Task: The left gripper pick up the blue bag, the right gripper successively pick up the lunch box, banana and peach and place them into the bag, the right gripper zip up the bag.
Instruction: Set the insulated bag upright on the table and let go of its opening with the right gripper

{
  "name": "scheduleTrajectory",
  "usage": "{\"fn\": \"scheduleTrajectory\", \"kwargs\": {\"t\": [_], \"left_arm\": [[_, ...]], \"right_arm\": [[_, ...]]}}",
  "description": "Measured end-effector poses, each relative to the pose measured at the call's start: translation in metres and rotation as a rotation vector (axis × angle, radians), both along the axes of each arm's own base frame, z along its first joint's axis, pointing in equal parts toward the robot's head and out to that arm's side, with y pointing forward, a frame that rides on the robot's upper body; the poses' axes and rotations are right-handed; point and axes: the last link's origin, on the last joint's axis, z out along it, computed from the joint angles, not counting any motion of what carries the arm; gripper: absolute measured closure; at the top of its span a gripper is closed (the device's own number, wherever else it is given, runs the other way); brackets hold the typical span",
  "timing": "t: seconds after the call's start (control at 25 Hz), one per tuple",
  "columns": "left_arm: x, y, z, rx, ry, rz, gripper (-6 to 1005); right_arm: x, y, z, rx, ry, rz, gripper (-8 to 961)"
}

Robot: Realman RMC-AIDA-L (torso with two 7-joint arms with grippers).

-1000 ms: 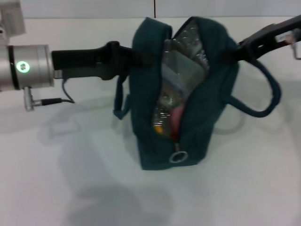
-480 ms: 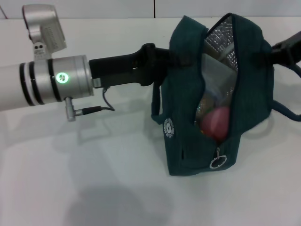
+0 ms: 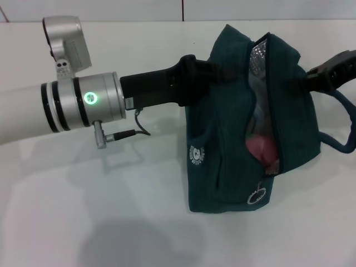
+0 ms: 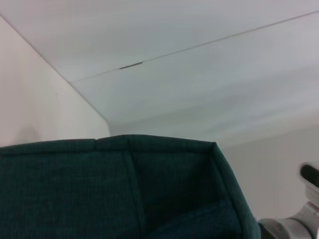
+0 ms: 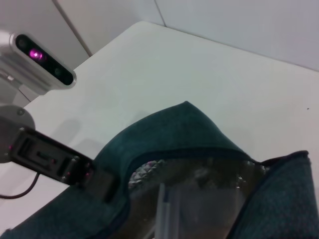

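Packing looks finished; zipping is next. My left claw [image 3: 208,75] grips the blue bag [image 3: 222,150], right of centre. Right claw [image 3: 311,78] at its far edge, grip unclear, must reach the ring pull [image 3: 256,196].

The left gripper [image 3: 208,75] meets the blue bag [image 3: 222,167] at its upper edge. The right gripper [image 3: 311,78] reaches the other side. The peach [image 3: 262,149] peeks through the open zip.

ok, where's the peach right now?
Head view: the peach sits inside the blue bag, pink showing through the open zip on the right side, just above the ring pull.
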Motion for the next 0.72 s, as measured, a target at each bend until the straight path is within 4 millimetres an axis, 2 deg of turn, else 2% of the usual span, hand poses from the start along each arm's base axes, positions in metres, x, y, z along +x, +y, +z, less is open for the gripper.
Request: {"fn": "scheduleTrajectory", "kwargs": {"t": [0.72], "left_arm": [[-0.004,-0.002,-0.012,0.005,-0.005,0.033,952]], "right_arm": [[-0.004,0.008,0.010,0.030,-0.008,0.017,845]]}}
